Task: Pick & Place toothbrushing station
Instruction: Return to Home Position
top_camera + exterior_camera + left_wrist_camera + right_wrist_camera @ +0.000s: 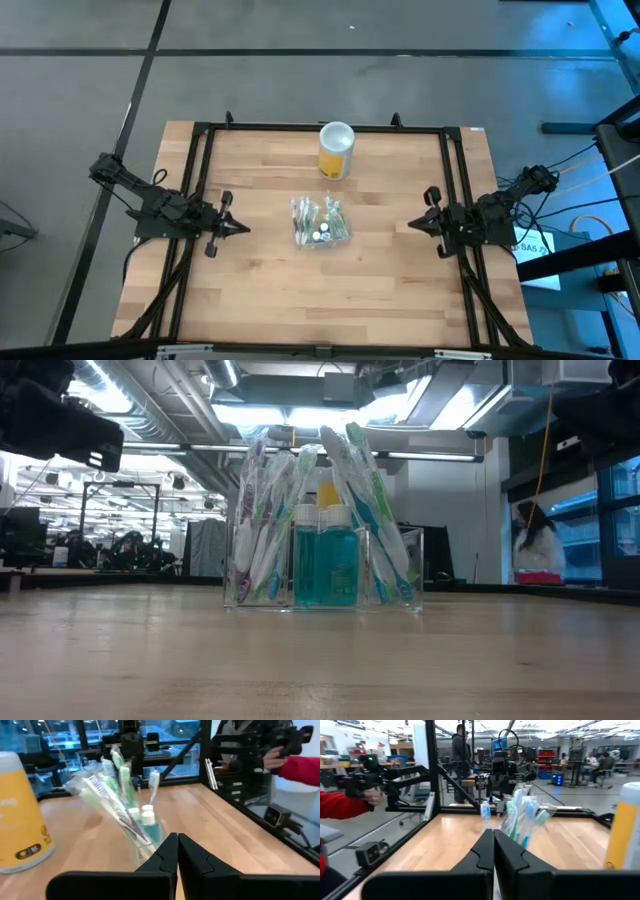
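The toothbrushing station (320, 222) is a clear plastic container that stands by its base on the middle of the wooden table. It holds several toothbrushes (262, 510) leaning outward and two small blue-green bottles (326, 565). My left gripper (245, 227) is shut and hangs at the table's left side, pointing level at the station (125, 805) from a distance. My right gripper (411, 226) is shut at the table's right side and faces the station (522, 817) the same way. Neither touches anything.
A yellow canister with a white lid (336, 150) stands behind the station toward the far edge, large in the left wrist view (20, 815). A black frame (200, 160) runs round the table's edges. A person's red sleeve (340, 804) shows beyond the table.
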`<action>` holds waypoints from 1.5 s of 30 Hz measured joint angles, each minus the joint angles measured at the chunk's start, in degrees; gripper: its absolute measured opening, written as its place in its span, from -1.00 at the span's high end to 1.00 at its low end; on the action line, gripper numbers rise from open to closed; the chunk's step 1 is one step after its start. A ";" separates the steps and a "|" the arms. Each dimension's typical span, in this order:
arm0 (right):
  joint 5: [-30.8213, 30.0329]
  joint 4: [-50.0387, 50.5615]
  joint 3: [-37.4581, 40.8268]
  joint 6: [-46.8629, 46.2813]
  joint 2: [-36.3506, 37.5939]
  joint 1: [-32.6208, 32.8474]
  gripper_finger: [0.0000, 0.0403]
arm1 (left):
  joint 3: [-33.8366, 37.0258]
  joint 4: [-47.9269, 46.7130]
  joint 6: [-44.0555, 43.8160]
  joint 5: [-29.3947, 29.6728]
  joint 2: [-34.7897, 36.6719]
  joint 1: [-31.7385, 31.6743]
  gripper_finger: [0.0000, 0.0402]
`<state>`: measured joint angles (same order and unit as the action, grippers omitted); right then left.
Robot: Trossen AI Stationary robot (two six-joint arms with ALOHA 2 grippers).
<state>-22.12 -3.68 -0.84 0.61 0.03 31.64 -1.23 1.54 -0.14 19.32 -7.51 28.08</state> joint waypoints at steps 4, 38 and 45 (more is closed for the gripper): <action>-2.13 -0.02 -0.02 1.30 0.00 0.00 0.97 | 0.00 0.25 1.32 3.19 0.01 -0.04 0.98; -5.49 -0.26 -0.04 -0.18 -0.02 0.00 0.81 | 0.00 1.29 1.37 17.09 0.02 -0.04 0.97; -5.47 -0.26 -0.04 -0.16 -0.02 0.00 0.81 | 0.00 1.27 1.37 17.11 0.02 -0.04 0.96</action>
<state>-27.59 -3.95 -0.89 0.45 0.01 31.64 -1.23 2.81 1.23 36.42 -7.49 28.03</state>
